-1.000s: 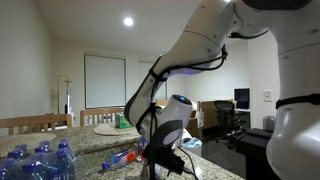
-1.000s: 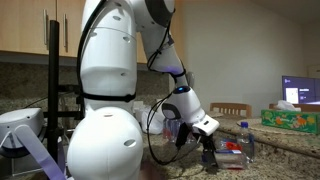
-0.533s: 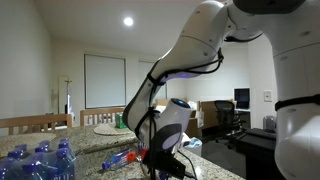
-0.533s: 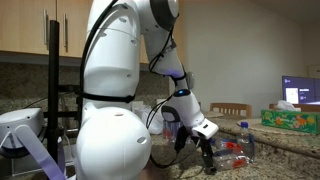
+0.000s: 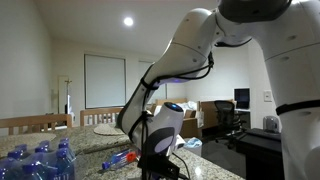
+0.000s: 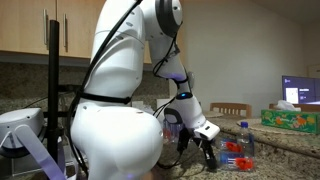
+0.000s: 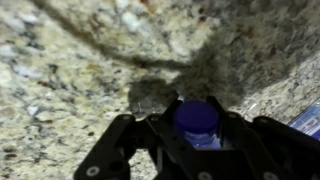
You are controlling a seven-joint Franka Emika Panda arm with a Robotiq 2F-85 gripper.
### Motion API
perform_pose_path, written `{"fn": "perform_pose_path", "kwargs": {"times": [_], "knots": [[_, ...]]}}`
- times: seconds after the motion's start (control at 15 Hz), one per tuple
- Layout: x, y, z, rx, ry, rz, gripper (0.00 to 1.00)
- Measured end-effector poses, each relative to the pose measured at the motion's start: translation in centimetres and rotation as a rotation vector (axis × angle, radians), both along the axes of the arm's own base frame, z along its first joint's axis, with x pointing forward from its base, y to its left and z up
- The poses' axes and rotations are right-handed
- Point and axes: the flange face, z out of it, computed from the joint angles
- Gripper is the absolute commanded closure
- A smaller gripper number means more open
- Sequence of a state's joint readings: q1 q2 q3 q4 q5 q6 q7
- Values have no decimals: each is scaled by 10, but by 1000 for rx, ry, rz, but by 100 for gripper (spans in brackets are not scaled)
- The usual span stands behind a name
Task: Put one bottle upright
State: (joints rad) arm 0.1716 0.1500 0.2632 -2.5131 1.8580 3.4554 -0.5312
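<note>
Bottle [image 7: 197, 122] (lower body) off-frame

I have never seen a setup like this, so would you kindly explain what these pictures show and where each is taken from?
The white machine is a robot arm with a two-fingered pincer at its end. Two cameras stand in the room and watch it from different sides; the third sits on the wrist and looks down past the pincer. The surface is a speckled stone counter. On it are a pack of water bottles and a tissue box. The pincer straddles the blue cap of one bottle; whether it squeezes, I cannot tell.
</note>
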Motion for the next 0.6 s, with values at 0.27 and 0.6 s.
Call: {"fn": "perform_pose_path", "kwargs": {"times": [0.27,0.6], "knots": [[22,36,6,4,-43,57,97],[20,97,16,81,-69,84,99]]}}
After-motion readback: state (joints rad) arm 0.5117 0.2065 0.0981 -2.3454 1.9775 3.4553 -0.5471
